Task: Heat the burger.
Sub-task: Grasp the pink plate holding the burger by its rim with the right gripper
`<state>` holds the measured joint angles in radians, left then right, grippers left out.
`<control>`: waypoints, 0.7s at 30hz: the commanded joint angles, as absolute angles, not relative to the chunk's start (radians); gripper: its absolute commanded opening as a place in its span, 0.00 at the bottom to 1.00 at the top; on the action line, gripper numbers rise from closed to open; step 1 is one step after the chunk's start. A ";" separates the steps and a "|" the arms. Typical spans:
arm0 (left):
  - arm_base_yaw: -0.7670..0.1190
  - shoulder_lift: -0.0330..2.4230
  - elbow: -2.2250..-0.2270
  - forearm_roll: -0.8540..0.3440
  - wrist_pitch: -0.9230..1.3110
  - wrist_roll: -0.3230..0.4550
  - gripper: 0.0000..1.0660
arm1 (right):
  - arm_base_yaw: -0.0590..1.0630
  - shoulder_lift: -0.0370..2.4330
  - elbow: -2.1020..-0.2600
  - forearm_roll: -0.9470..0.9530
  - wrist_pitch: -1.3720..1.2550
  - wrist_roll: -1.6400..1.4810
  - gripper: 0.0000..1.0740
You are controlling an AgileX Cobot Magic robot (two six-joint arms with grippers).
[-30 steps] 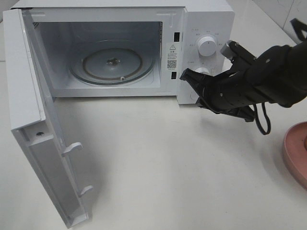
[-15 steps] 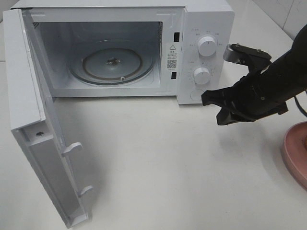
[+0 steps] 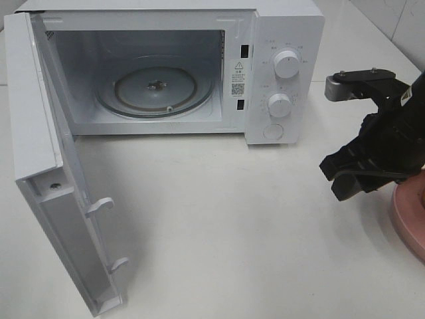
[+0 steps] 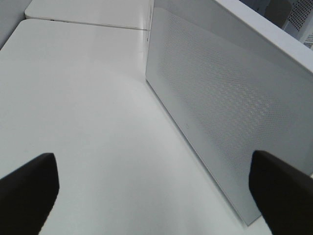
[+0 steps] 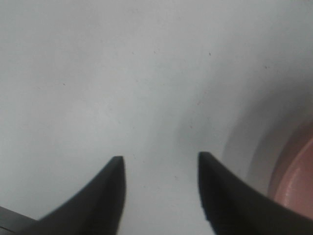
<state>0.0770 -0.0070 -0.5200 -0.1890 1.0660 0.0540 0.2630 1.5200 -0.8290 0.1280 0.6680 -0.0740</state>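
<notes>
Exterior high view shows the microwave (image 3: 285, 40) with its door (image 3: 40, 133) swung fully open and the glass turntable (image 3: 156, 90) bare; nothing is in the cavity. The burger shows in no view. Only the rim of a pink plate (image 3: 406, 206) shows at the right edge of the bench (image 3: 232, 232), and the burger most likely sits on it, out of frame. The right gripper (image 3: 332, 179) hangs just beside that plate, low over the bench, with its jaws partly apart and nothing between them; the right wrist view shows bare bench in the gap and the plate's edge to one side. The left gripper (image 4: 154, 183) stands wide and empty on the outer side of the open door. By its nature the burger should be light but soft and loosely stacked: a hard squeeze would crush the bun, and a tilt could slide the layers apart. A gentle hold across the middle, spanning both bun halves and kept level, looks safest, though moving it on the plate might suit better if the plate fits the turntable.
</notes>
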 commanded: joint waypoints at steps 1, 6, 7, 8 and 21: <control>0.078 -0.021 -0.518 -0.189 1.068 0.051 0.92 | 0.258 1.513 -0.831 0.072 0.693 -0.048 0.75; 0.078 -0.021 -0.518 -0.189 1.068 0.051 0.92 | 0.240 1.513 -0.831 -0.060 0.714 0.023 0.95; 0.078 -0.021 -0.518 -0.189 1.068 0.051 0.92 | 0.240 1.513 -0.831 -0.060 0.714 0.023 0.95; 0.078 -0.021 -0.518 -0.189 1.068 0.051 0.92 | 0.226 1.514 -0.831 -0.068 0.720 0.042 0.95; 0.078 -0.021 -0.518 -0.189 1.068 0.051 0.92 | 0.119 1.590 -0.831 -0.100 0.732 0.076 0.91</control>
